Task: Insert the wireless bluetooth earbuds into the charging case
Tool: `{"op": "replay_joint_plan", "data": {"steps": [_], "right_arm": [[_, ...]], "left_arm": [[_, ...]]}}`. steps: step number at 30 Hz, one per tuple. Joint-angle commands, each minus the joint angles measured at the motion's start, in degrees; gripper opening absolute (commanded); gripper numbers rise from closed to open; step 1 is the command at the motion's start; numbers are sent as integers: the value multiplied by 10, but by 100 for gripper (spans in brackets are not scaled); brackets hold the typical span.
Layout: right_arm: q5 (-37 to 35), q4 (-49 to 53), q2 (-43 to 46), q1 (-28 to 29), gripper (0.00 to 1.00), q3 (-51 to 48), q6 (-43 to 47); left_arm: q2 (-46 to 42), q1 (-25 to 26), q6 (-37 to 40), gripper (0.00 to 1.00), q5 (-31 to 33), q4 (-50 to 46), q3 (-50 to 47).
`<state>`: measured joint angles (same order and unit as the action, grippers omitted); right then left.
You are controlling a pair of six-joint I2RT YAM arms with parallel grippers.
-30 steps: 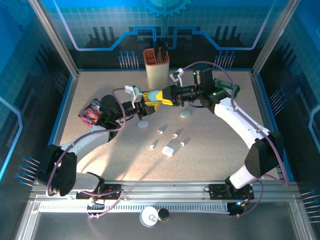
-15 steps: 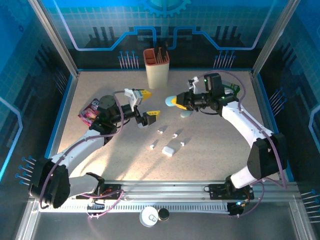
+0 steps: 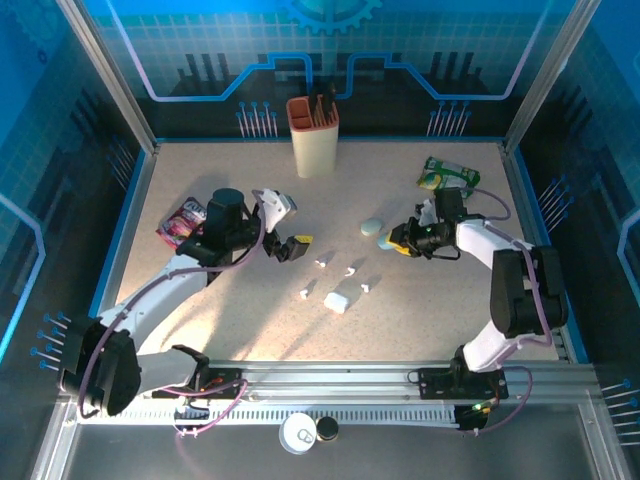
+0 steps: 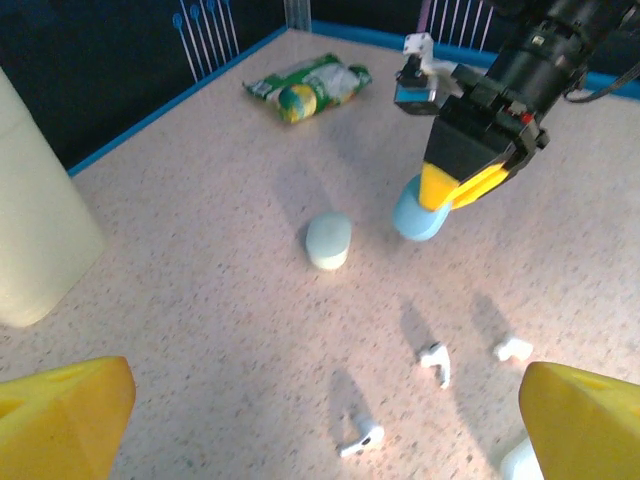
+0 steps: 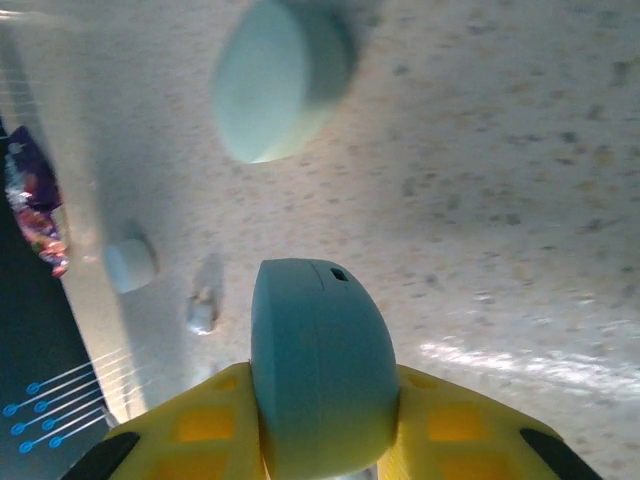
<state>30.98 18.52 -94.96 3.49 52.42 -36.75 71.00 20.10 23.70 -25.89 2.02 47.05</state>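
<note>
My right pincer (image 3: 392, 241) clamps a pale blue charging case (image 5: 320, 380); my left pincer (image 3: 290, 228) gapes wide, holding nothing. The earbuds (image 3: 349, 271) lie scattered on the bench (image 3: 440, 320), at 4 o'clock from the left pincer.

I worked in a robotics lab cell. Blue circuit-print panels (image 3: 400, 40) and aluminium rails (image 3: 330, 376) enclosed my speckled bench (image 3: 420, 300).
</note>
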Motion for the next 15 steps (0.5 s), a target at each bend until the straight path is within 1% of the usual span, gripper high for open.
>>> {"op": "replay_joint_plan", "data": {"steps": [1,2,5,7,10,13,15], "right_arm": [[-21,-25,-24,-16,16,-10,15],[-26,-25,-28,-19,18,-10,17],[-43,-15,-34,-26,29,-6,28],[-56,-2,-32,-30,39,0,37],[-82,21,-15,-34,53,7,46],[-107,43,14,-35,64,14,61],[-119,63,35,-33,67,22,77]], "left_arm": [[20,-3,63,99,37,-59,20],[26,-3,69,99,41,-62,22],[50,-3,96,99,55,-90,36],[68,-3,114,99,68,-108,45],[91,-5,127,99,86,-107,48],[120,-6,155,99,102,-131,65],[140,-8,178,99,112,-154,79]]}}
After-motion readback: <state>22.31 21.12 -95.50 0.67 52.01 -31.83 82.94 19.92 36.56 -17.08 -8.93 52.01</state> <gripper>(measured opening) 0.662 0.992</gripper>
